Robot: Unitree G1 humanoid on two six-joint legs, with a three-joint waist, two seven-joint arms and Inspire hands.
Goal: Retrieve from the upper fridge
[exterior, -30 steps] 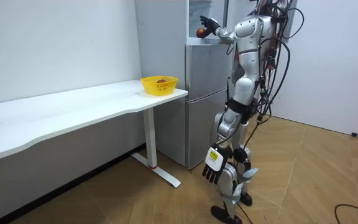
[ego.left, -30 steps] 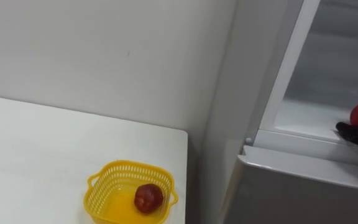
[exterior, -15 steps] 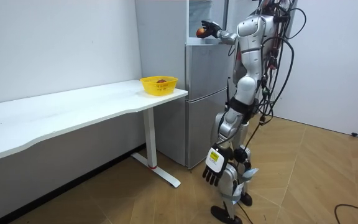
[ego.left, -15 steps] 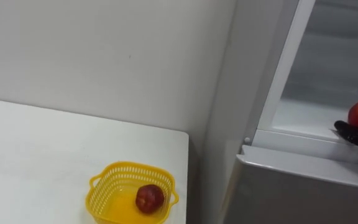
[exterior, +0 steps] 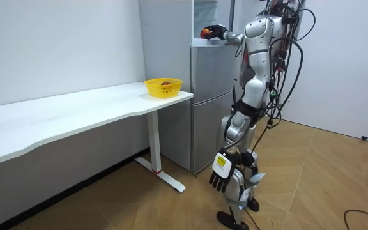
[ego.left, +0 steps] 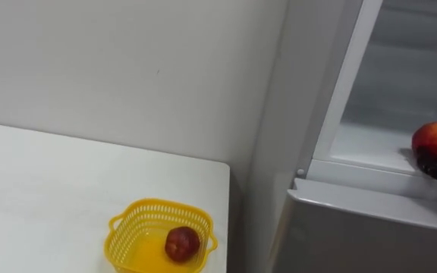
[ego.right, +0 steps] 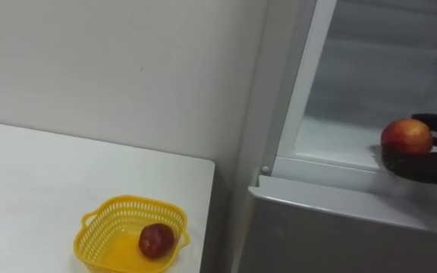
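A red-and-yellow apple is held in my right hand, whose dark fingers curl under and around it. Hand and apple hang at the front edge of the open upper fridge compartment, just above the top of the lower door. In the room view I stand facing the fridge with the right arm raised and the apple at the fridge's top. My left hand hangs low beside my leg, fingers relaxed.
A yellow basket with a dark red apple in it sits at the corner of the white table, left of the fridge. A narrow gap separates table and fridge. A white wall stands behind the table.
My right hand has moved left with the apple, out toward the front edge of the upper compartment. Basket and left hand are unchanged.
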